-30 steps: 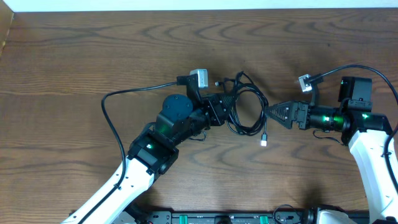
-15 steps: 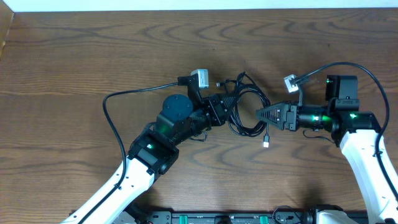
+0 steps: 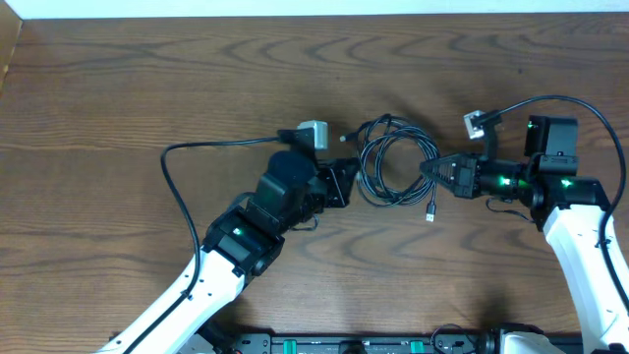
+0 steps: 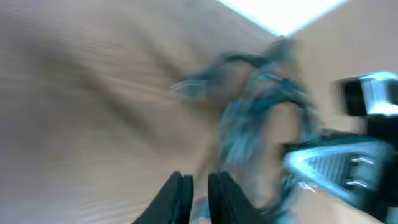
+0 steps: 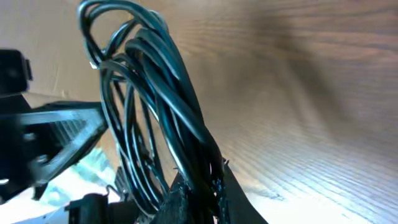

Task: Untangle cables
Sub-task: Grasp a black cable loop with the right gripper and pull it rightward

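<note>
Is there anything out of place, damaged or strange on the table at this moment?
Nothing looks damaged or spilled. The black cables are one tangled coil, its edge clamped in the right gripper, and one plug end sticks out loose from the coil.

Open table [image 3: 147, 79] around cables [image 5: 168, 93] between left pincer [image 3: 347, 184] and right pincer [image 3: 429, 169]

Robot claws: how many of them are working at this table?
2. The left gripper is mid-table, close by the left edge of the cables. The right gripper is pinched on the bundle's right edge. None seems hidden.
</note>
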You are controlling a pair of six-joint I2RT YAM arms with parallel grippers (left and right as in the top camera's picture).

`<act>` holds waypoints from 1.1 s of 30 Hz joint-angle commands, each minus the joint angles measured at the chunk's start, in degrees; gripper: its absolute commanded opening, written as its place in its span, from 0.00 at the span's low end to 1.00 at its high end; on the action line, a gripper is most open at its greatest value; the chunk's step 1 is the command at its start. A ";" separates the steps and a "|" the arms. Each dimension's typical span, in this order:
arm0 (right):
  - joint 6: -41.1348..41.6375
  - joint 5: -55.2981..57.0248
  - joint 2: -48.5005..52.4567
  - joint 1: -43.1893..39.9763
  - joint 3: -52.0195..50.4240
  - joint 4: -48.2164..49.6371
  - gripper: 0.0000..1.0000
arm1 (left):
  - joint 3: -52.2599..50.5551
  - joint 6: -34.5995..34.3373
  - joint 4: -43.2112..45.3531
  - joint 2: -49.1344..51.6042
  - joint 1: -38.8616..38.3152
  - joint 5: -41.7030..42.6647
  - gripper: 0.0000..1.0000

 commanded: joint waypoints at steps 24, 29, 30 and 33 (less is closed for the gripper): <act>0.59 -0.90 -0.48 -0.63 -0.02 0.31 0.01 | 0.81 12.83 -1.18 0.13 0.02 10.60 0.53; -0.04 -4.15 -0.48 -0.63 -0.02 0.42 0.01 | 0.81 13.57 -0.61 1.66 0.02 10.62 0.52; -0.52 -4.66 -0.48 -0.63 -0.02 0.42 0.01 | 0.81 13.57 -0.15 2.19 -0.02 10.62 0.52; -2.91 -5.18 -0.48 -0.63 -0.02 0.35 0.01 | 0.81 13.57 3.28 4.83 -0.02 10.58 0.51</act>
